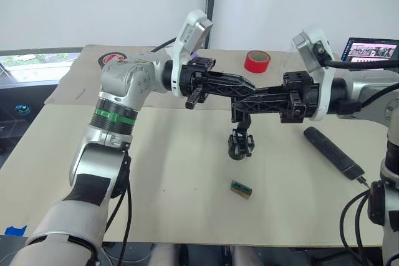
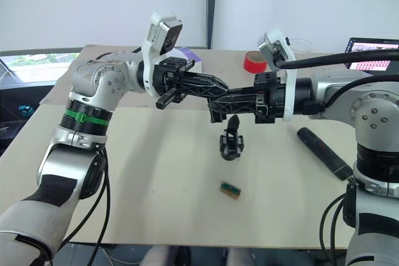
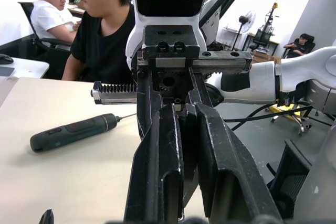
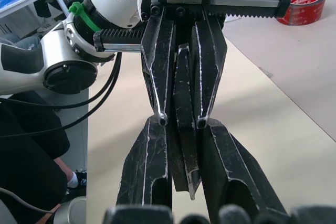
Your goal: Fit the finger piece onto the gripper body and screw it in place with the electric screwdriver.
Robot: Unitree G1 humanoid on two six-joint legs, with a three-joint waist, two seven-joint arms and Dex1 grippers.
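My left gripper [image 1: 248, 85] and right gripper [image 1: 244, 106] meet tip to tip in the air above the table's middle. Both are shut on the finger piece [image 4: 184, 129], a narrow black tapered piece lying lengthwise between the two pairs of fingers, with its pointed end between my right fingers. The gripper body [image 1: 240, 143] stands on the table right under that meeting point, one black finger pointing up. To the right the electric screwdriver [image 1: 333, 152] lies flat on the table, apart from both grippers.
A small green-and-brown block [image 1: 240, 189] lies nearer the front edge. At the back stand a red tape roll [image 1: 257, 61] and, at the far right, a lit screen [image 1: 372, 48]. A person in a black shirt [image 3: 102, 40] sits to the right of the table.
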